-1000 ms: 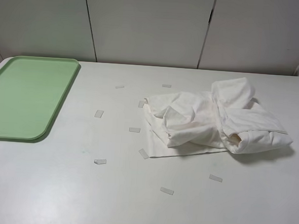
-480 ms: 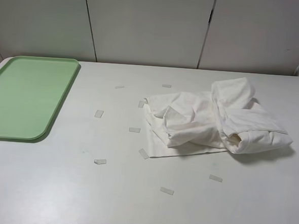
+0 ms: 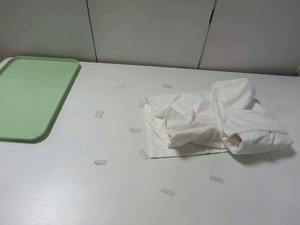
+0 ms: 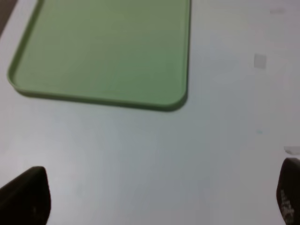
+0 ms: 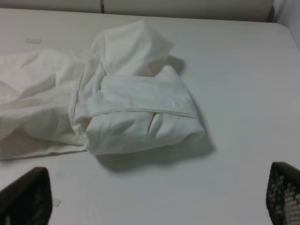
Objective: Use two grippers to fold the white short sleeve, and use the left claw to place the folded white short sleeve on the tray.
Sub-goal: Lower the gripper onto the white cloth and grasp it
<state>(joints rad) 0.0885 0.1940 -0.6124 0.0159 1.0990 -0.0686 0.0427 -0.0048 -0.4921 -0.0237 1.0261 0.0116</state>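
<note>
Table (image 3: 58, 188): white short sleeve (image 3: 210, 124) crumpled, long axis left-right.

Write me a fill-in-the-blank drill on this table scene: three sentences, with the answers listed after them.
1. In the high view, the crumpled white cotton short-sleeved shirt lies on the ____ side of the white table.
2. The flat rectangular plastic tray with the low raised rim is light ____ in colour.
3. The black left hand and the black right hand hold nothing, and the jaws of both stand ____.

Missing words: right; green; open.
</note>
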